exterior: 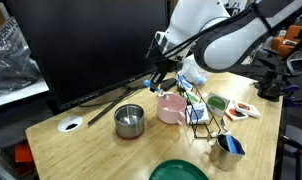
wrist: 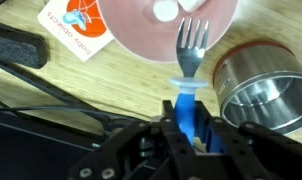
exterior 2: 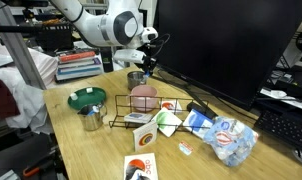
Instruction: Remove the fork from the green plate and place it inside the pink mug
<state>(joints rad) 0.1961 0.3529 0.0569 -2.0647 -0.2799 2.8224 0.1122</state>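
My gripper (wrist: 187, 118) is shut on the blue handle of the fork (wrist: 191, 50). In the wrist view the fork's metal tines hang over the rim of the pink mug (wrist: 141, 30), which has a small white object inside. In both exterior views the gripper (exterior: 159, 78) (exterior 2: 148, 63) hovers just above the pink mug (exterior: 171, 109) (exterior 2: 142, 96). The dark green plate (exterior: 178, 171) (exterior 2: 87, 98) lies apart from the mug, near the table edge, with no fork on it.
A steel pot (exterior: 129, 121) (wrist: 266, 80) stands next to the mug. A wire rack (exterior: 199, 117) (exterior 2: 141, 115), a small metal cup (exterior: 229, 150) (exterior 2: 91, 120), snack packets (exterior 2: 226, 135) and cards (exterior 2: 141, 168) lie around. A large black monitor (exterior: 86, 45) stands behind.
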